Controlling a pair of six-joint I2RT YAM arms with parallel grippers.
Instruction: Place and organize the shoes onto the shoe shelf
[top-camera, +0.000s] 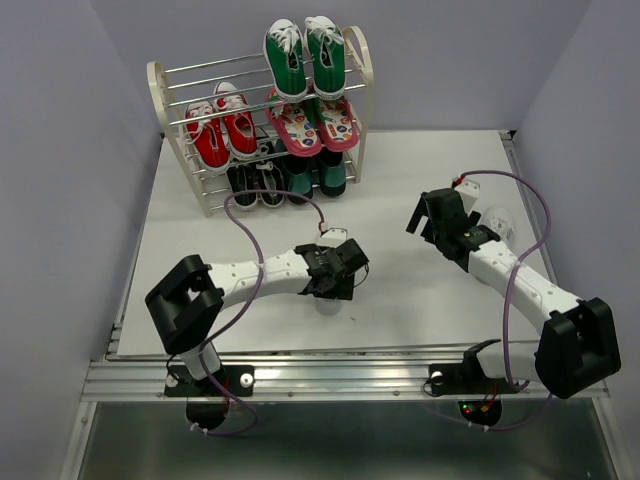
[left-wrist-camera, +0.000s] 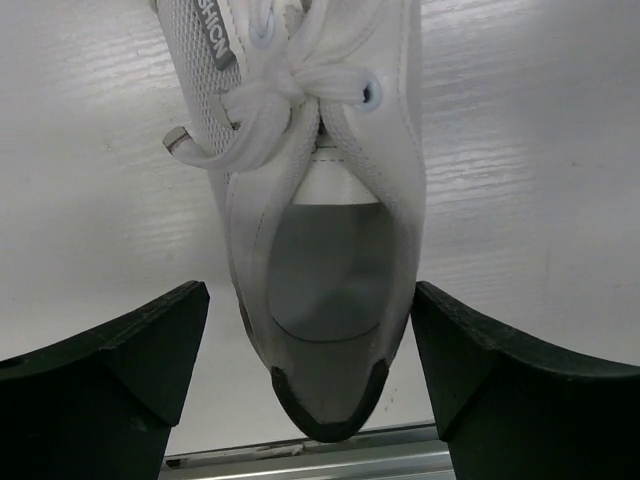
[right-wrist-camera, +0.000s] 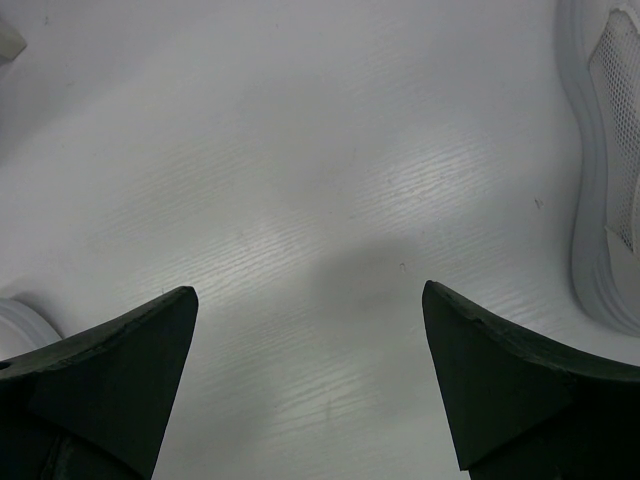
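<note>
A white sneaker (left-wrist-camera: 320, 150) lies on the table, its heel between the open fingers of my left gripper (left-wrist-camera: 310, 300). The right finger (left-wrist-camera: 470, 360) is at its side and the left finger stands apart. From above, this gripper (top-camera: 335, 285) covers most of that shoe (top-camera: 330, 302). My right gripper (top-camera: 428, 220) is open and empty over bare table (right-wrist-camera: 310, 295). A second white sneaker (top-camera: 497, 221) lies beside the right arm and shows at the right edge of the right wrist view (right-wrist-camera: 605, 180). The shoe shelf (top-camera: 163, 100) holds red sneakers (top-camera: 222, 128) on a middle tier and black sneakers (top-camera: 255, 183) at the bottom left.
Green sneakers (top-camera: 305, 55) stand on the shelf's top tier, pink sandals (top-camera: 315, 125) on the middle right, and a dark pair (top-camera: 318, 175) at the bottom right. A metal rail (top-camera: 340, 375) runs along the table's near edge. Grey walls close in on both sides.
</note>
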